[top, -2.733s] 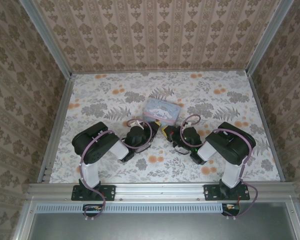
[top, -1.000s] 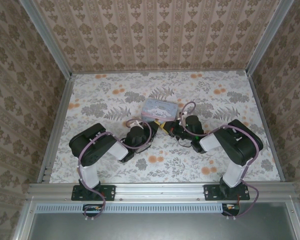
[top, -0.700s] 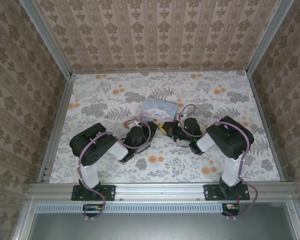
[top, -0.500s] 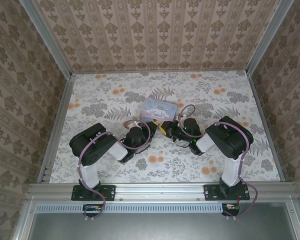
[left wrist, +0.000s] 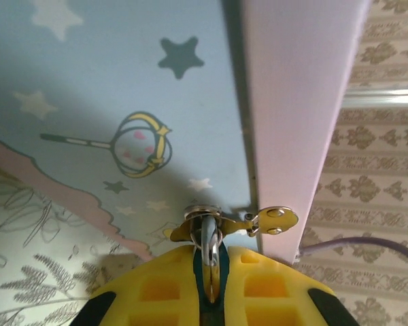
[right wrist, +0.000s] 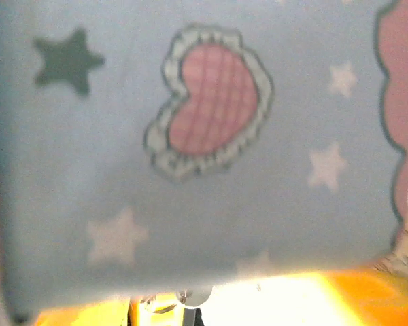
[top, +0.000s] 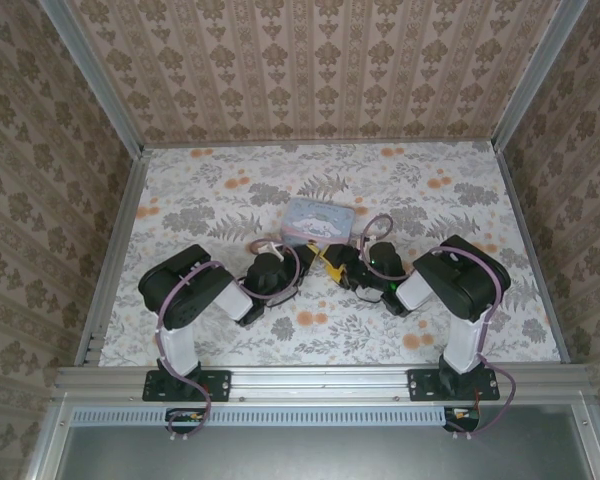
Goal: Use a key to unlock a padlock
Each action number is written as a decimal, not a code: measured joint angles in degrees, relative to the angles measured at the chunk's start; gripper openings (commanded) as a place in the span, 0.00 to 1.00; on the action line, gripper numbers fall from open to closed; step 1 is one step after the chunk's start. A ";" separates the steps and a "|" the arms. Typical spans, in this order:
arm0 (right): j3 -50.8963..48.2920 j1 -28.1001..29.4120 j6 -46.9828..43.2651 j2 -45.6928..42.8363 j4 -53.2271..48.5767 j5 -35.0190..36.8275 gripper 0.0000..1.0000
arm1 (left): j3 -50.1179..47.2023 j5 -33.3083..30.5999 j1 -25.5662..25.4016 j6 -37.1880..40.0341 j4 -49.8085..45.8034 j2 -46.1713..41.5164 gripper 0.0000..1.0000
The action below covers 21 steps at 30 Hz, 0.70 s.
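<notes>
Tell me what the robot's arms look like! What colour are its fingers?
Both the left arm and the right arm have chunky black joints and white tube-shaped links, with a thin purple cable looping along each, and stand on black base plates. The left gripper's fingers are bright yellow with square pockets and black corners.

The top camera hangs high behind the arm bases, looking down over the whole table (top: 430, 200) toward the far wall, with the blue box (top: 320, 219) small at centre. The left wrist camera sits tight against that box, peering past its yellow fingers (left wrist: 156, 292). The right wrist camera is closer still, and the box's pink heart (right wrist: 211, 102) is blurred.
</notes>
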 measured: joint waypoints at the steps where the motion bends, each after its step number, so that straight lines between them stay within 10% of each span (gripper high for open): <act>1: -0.66 -0.17 -0.79 -1.07 -0.35 -0.11 0.65 | -0.24 0.83 0.00 0.22 -0.15 0.28 0.00; 21: 3.80 3.45 -43.65 -33.88 -53.00 6.99 0.58 | -0.96 6.25 1.25 2.60 0.81 3.08 0.00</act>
